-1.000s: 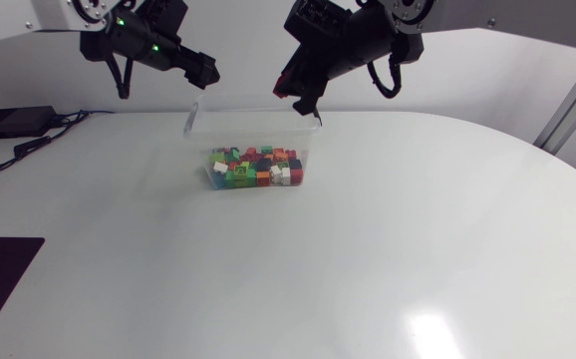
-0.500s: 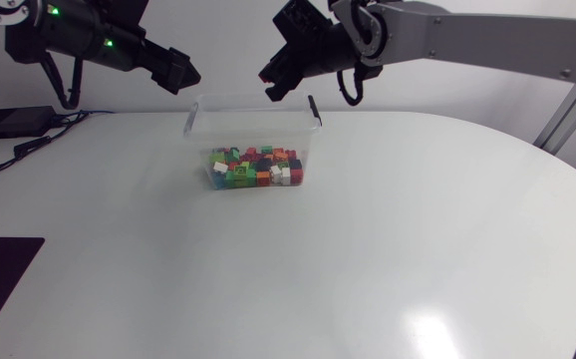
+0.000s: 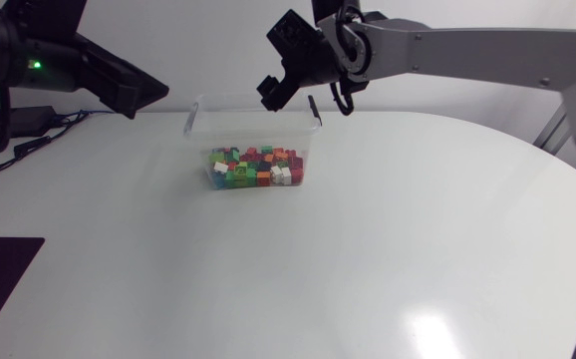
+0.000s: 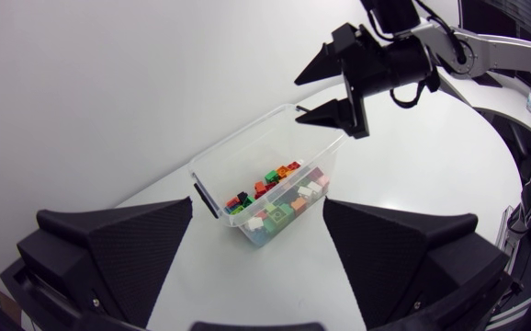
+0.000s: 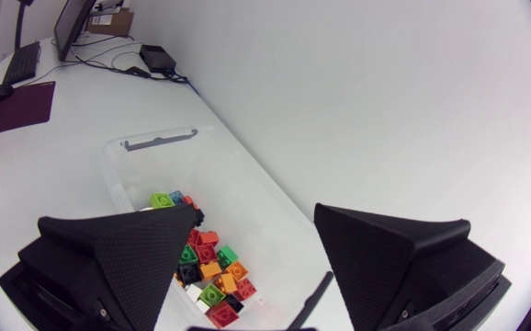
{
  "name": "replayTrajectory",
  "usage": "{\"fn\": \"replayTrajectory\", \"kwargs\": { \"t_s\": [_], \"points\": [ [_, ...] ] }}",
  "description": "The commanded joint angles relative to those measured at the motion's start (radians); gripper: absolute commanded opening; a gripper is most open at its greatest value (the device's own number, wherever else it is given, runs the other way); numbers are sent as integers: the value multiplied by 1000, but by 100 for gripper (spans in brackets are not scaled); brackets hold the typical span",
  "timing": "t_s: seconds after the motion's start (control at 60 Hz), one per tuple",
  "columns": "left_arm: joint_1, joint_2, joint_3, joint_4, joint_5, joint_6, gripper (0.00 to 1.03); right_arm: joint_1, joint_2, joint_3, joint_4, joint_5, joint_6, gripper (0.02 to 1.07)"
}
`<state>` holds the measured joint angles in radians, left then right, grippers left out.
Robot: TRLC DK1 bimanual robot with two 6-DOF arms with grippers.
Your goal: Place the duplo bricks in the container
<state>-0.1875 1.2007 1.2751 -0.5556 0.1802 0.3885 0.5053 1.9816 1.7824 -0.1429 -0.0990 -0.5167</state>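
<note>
One container [image 3: 253,124], perhaps thirty bricks [image 3: 255,168] inside; left gripper [image 4: 258,204], right gripper [image 5: 256,210]: jaws apart.

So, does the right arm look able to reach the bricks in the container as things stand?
Probably yes. The right gripper hangs open above the far rim of the container, no lid covers the duplo bricks inside, and the left gripper is well off to the side.

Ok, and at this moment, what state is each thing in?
container: upright, open-topped, partly filled.
duplo bricks: piled inside the container.
left gripper: open, empty, raised off to the container's side.
right gripper: open, empty, raised near the container's rim.
</note>
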Motion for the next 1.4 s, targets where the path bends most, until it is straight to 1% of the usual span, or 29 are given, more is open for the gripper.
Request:
{"fn": "replayTrajectory", "kwargs": {
  "t_s": [0.0, 0.05, 0.117, 0.15, 0.167, 0.2, 0.25, 0.417, 0.533, 0.567, 0.667, 0.817, 0.967, 1.017, 1.083, 1.167, 1.25, 1.383],
  "points": [
    [20, -67, -65, 8, -13, -5, 99, -11, -127, -90, 42, 31, 6, 101],
    [28, -92, -92, 19, -16, -5, 99, -17, -188, -144, 55, 50, 6, 101],
    [36, -161, -160, 63, -35, -10, 99, -22, -265, -221, 75, 87, 4, 101],
    [37, -199, -197, 94, -42, -20, 99, -25, -306, -267, 95, 113, 4, 101],
    [39, -234, -229, 115, -45, -22, 99, -30, -345, -311, 117, 143, 4, 101],
    [42, -259, -249, 129, -47, -25, 99, -31, -377, -354, 138, 176, 4, 101],
    [54, -319, -295, 151, -51, -30, 99, -37, -445, -428, 169, 199, 6, 102],
    [89, -449, -375, 151, -51, -33, 99, -57, -676, -657, 278, 289, 7, 102],
    [120, -503, -428, 149, -53, -33, 99, -63, -797, -762, 290, 337, 6, 102],
    [138, -526, -448, 151, -53, -31, 99, -65, -837, -798, 292, 358, 3, 102],
    [145, -596, -490, 149, -53, -30, 99, -74, -942, -882, 293, 384, 3, 102],
    [148, -687, -542, 137, -53, -30, 99, -76, -1075, -979, 253, 450, 18, 102],
    [155, -748, -579, 129, -53, -46, 99, -79, -1215, -1048, 175, 492, 50, 102],
    [171, -764, -597, 129, -51, -62, 99, -97, -1256, -1052, 128, 495, 72, 102],
    [171, -776, -617, 129, -51, -74, 99, -114, -1317, -1074, 86, 495, 80, 102],
    [180, -800, -646, 132, -53, -83, 99, -134, -1393, -1114, 60, 496, 80, 102],
    [211, -836, -678, 143, -51, -85, 99, -160, -1455, -1137, 22, 496, 80, 102],
    [240, -898, -741, 174, -51, -100, 99, -177, -1546, -1152, -47, 496, 93, 102]
  ]
}}
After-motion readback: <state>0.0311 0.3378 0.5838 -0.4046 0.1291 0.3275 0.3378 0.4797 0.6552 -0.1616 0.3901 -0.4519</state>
